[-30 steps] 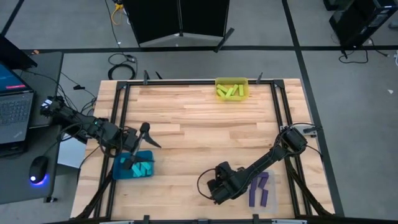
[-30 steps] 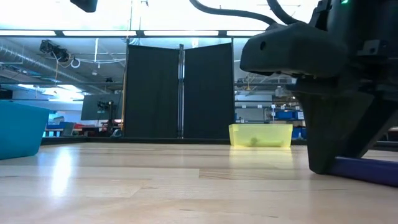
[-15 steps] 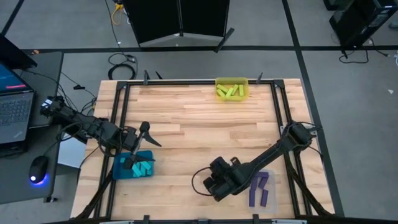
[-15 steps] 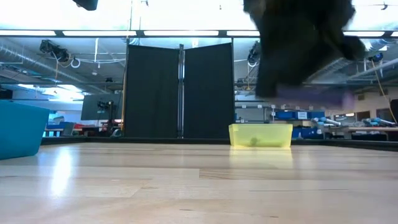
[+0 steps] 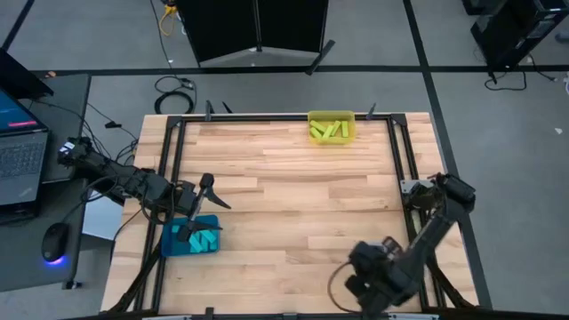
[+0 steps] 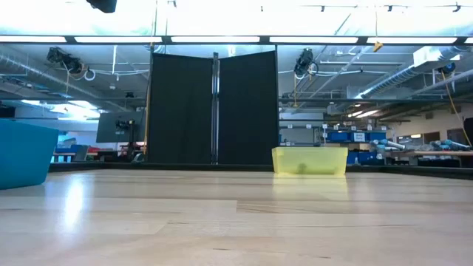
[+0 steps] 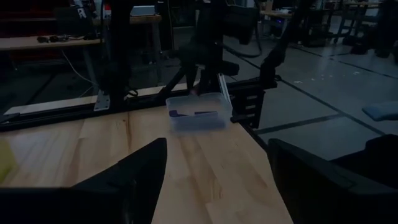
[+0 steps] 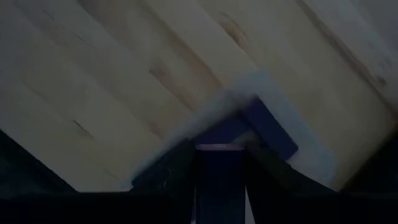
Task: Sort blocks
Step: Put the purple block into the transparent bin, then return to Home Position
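Gripping a purple block [image 8: 219,163], right tool [image 8: 219,155] closed, above clear bin [image 8: 273,93]

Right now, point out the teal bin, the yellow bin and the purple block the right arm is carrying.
teal bin [image 5: 166,244], high view, its left wall.
yellow bin [image 6: 334,154], low view, its front wall near the rim.
purple block [image 8: 219,171], right wrist view, its flat face between the right arm's fingers, above the clear bin [image 8: 311,149].
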